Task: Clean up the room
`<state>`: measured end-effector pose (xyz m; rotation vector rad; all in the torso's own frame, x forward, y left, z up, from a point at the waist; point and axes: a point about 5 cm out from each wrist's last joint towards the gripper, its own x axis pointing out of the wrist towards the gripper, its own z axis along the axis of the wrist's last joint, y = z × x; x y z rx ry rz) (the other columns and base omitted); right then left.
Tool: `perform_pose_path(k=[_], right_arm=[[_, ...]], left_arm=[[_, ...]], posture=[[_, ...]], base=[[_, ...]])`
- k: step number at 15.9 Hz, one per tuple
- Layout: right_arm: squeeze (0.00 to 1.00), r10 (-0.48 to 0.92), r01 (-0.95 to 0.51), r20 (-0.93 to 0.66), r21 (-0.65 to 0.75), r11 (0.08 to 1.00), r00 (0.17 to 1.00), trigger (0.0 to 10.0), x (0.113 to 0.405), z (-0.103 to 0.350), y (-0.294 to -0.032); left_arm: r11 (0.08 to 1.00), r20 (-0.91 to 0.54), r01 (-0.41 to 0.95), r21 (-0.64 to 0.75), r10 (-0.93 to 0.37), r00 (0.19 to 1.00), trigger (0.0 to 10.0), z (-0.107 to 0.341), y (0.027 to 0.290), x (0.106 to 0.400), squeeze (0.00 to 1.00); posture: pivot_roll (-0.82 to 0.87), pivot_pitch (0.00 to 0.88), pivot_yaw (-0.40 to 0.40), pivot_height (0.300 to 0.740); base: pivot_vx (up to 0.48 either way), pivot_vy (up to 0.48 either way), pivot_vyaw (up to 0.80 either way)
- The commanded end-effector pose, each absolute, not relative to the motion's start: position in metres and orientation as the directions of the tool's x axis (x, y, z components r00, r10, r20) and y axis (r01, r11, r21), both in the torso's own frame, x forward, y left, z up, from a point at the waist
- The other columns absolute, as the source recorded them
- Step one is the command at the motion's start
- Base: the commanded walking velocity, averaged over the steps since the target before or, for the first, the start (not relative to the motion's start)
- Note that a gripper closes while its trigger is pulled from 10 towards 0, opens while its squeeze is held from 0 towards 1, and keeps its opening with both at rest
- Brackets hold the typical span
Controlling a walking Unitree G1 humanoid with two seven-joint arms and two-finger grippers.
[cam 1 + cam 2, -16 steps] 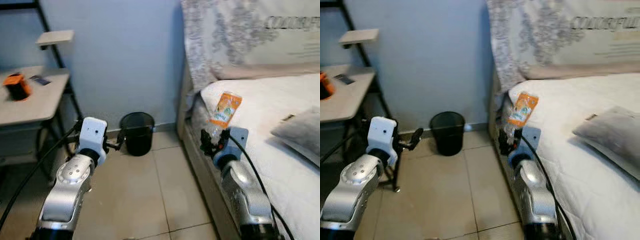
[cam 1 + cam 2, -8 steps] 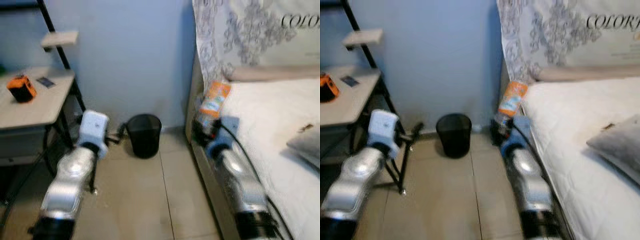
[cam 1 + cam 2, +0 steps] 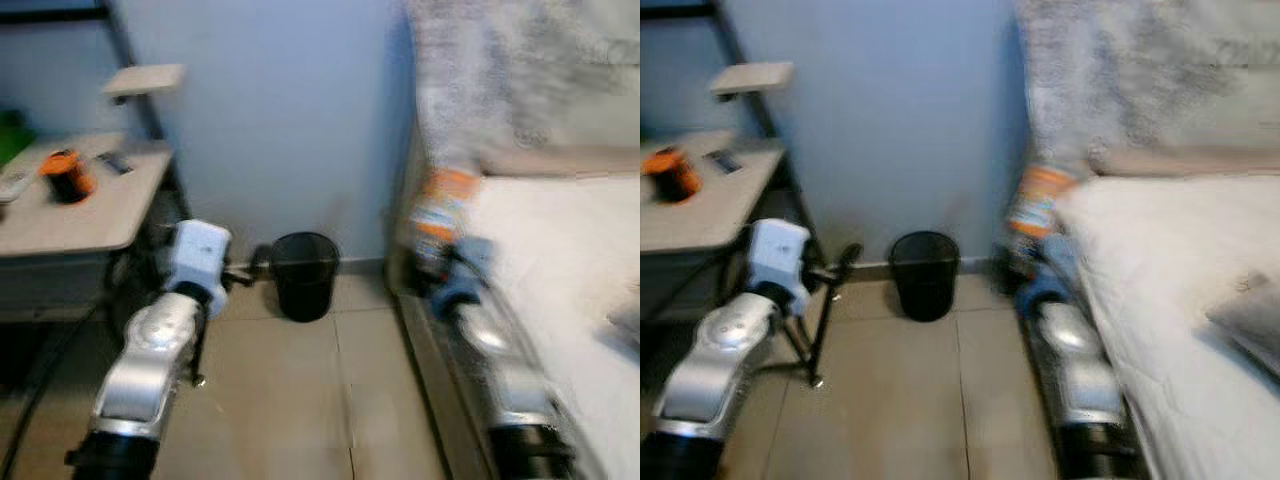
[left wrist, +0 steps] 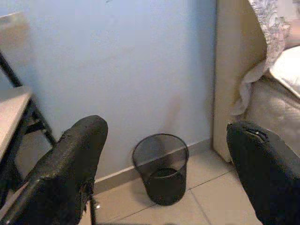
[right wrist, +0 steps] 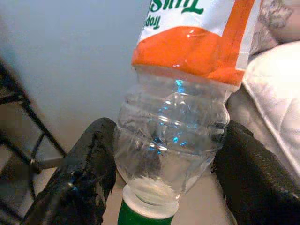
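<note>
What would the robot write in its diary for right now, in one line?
right tool: holding bottle | left tool: open, empty | bin: ahead by wall | view: blurred

The bin (image 3: 925, 274) stands on the floor (image 3: 900, 400) against the wall (image 3: 900, 110), between the desk (image 3: 700, 215) on the left and the bed (image 3: 1170, 260) on the right. The right gripper (image 5: 164, 164) is raised at the bed's near corner, its 2 fingers closed on the bottle (image 5: 178, 108) — cap end toward the wrist. The left gripper (image 4: 164, 154), fingers apart, is raised beside the desk, facing the bin.
</note>
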<state>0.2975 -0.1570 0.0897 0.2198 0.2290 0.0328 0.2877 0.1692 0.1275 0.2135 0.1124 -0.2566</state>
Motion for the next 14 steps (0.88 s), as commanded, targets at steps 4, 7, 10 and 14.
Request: perform_pose_path(k=[4, 7, 10, 14], right_arm=[[0.0, 0.06, -0.014, -0.2, 0.223, 0.975, 0.978, 10.0, 0.3028, 0.0962, -0.1432], [0.0, 0.058, -0.015, -0.197, 0.212, 0.977, 0.979, 10.0, 0.3048, 0.0968, -0.1435], [0.0, 0.042, 0.0, -0.2, 0.202, 0.979, 0.979, 10.0, 0.3054, 0.0961, -0.1457], [0.0, 0.006, 0.036, -0.208, 0.198, 0.98, 0.978, 10.0, 0.3052, 0.0942, -0.15]], left_arm=[[0.945, -0.139, 0.237, 0.226, -0.209, 0.968, 10.0, 0.131, 0.1831, 0.2906, 0.0], [0.944, -0.141, 0.243, 0.224, -0.216, 0.966, 10.0, 0.1302, 0.1824, 0.2914, 0.0], [0.943, -0.14, 0.25, 0.218, -0.224, 0.965, 10.0, 0.13, 0.1824, 0.2914, 0.0], [0.945, -0.141, 0.253, 0.207, -0.227, 0.964, 10.0, 0.1291, 0.1833, 0.2885, 0.0]], posture=[[-0.01, 0.0, 0.023, 0.74], [-0.01, 0.0, 0.024, 0.74], [-0.01, 0.0, 0.025, 0.74], [-0.01, 0.0, 0.029, 0.74]], base=[[0.278, 0.0, 0.35], [0.277, 0.0, 0.0], [0.316, 0.0, 0.0], [0.337, 0.0, 0.0]])
